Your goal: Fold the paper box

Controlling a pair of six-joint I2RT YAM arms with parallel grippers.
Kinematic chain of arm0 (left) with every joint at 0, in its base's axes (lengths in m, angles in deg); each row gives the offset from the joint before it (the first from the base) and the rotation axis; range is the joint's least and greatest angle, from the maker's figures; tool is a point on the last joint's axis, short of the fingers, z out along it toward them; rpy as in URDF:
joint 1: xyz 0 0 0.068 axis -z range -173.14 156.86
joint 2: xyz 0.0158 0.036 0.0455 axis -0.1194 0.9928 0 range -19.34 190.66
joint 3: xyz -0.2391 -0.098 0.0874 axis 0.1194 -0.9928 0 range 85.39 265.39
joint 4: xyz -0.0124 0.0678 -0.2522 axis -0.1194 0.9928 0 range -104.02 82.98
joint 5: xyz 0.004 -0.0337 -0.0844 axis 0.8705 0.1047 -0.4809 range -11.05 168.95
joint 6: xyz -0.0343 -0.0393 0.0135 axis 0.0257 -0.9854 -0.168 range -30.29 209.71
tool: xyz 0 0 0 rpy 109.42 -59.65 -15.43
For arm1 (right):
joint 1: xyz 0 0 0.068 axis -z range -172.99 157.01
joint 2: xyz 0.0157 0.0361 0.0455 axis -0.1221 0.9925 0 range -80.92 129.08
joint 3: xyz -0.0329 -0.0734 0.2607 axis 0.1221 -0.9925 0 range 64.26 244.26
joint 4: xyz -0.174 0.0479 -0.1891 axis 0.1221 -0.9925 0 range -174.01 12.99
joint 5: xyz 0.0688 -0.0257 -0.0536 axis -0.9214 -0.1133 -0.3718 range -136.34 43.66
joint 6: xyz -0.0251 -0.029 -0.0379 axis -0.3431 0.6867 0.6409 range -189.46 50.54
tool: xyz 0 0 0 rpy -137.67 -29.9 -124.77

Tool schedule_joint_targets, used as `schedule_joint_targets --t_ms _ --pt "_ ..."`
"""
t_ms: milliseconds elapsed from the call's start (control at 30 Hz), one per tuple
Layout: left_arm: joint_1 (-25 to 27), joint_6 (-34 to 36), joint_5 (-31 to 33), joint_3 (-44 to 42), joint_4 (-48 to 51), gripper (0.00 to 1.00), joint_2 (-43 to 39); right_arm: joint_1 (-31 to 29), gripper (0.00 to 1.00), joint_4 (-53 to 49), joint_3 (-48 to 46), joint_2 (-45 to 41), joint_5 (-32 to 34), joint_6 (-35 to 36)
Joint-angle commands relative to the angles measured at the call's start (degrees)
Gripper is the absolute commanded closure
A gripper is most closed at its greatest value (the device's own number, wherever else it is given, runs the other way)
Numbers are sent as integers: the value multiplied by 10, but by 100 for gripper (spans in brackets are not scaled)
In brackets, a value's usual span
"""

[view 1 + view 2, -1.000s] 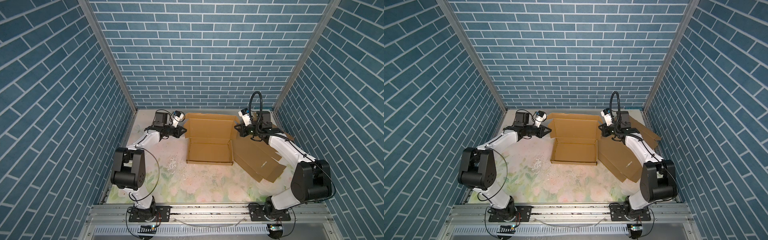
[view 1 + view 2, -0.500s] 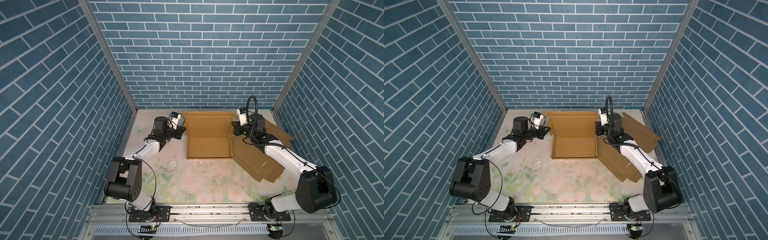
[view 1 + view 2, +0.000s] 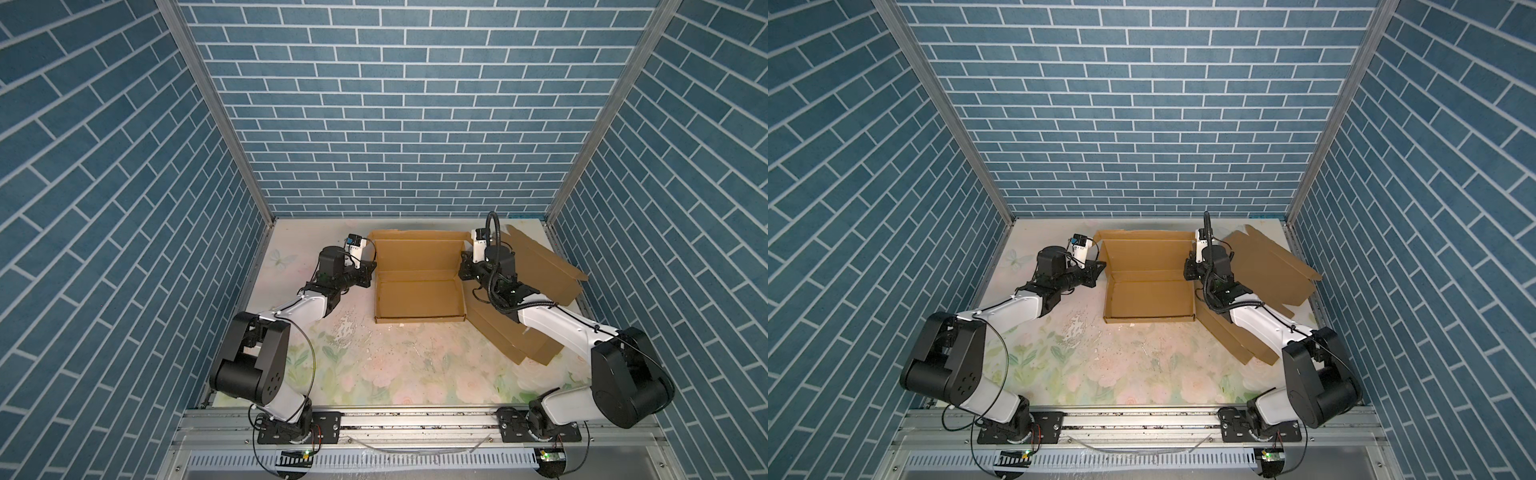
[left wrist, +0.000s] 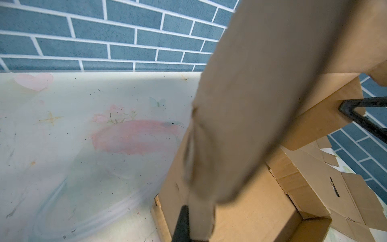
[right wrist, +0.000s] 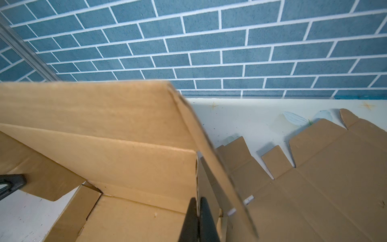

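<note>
My left hand [image 3: 371, 269] and right hand [image 3: 462, 269] each pinch a side edge of the lid of the paper box [image 3: 417, 296], toward the back of the counter [image 3: 374, 365]. Light, stiff cardboard, I reckon, bending only along its scores, so it's best gripped near the hinge.

My table [image 3: 374, 365] has a pale cover with flowers, worn and speckled in the middle. On it lies the open paper box [image 3: 417, 297], toward its back edge, and flat cardboard sheets [image 3: 505, 336] just beside, on my right.
</note>
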Motion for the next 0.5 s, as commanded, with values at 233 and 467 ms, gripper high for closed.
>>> schedule_joint_targets --t_ms 233,467 --pt "36 -7 -2 -24 -35 100 7 -30 100 67 -44 9 23 -25" --pt "43 -5 7 -50 -46 100 0 -35 100 108 -82 -1 27 -21"
